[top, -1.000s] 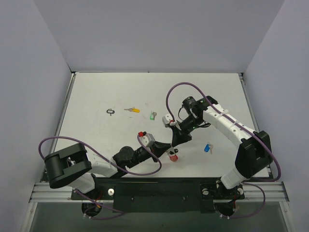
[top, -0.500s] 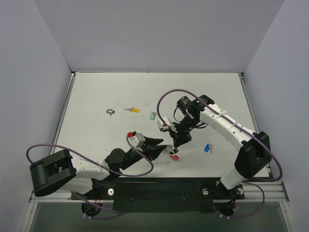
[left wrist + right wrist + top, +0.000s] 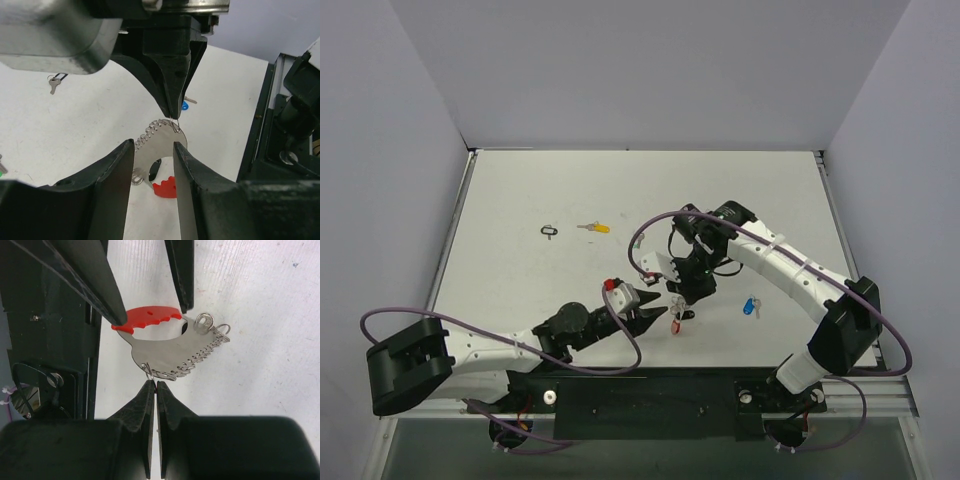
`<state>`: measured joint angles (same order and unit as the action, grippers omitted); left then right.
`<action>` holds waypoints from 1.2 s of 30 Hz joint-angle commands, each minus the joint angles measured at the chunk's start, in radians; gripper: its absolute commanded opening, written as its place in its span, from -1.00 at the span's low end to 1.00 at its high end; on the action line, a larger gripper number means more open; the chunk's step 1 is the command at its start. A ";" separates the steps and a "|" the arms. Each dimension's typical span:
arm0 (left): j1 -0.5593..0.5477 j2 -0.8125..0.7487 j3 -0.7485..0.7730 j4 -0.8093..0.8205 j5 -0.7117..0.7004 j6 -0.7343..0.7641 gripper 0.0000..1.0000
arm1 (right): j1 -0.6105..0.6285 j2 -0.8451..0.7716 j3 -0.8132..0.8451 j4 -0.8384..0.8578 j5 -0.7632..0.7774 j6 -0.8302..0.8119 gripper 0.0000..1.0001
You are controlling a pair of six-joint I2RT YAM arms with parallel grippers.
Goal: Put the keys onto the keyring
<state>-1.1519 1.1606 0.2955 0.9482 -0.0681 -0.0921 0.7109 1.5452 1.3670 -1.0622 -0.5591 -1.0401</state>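
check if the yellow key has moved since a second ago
No. The yellow key lies in the same spot in the top view, just right of the black-tagged key, with the same gap between them.

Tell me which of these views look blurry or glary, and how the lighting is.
Top external view: soft, even light, faint shadows, keyring tiny. Left wrist view: left fingers soft up close, silver housing top left blurred and glary. Right wrist view: right fingers blurred in the foreground, keyring crisp.
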 commanded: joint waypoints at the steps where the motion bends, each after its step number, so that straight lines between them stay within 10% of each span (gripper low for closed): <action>1: -0.006 0.051 0.063 0.010 0.014 0.072 -0.07 | 0.013 -0.016 0.035 -0.044 0.064 0.041 -1.00; 36: -0.005 0.297 0.188 0.148 0.114 0.114 -0.38 | -0.005 -0.010 0.035 -0.044 -0.025 0.046 -1.00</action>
<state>-1.1496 1.4502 0.4404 1.0668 0.0128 -0.0101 0.6991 1.5455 1.3746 -1.0885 -0.5491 -1.0214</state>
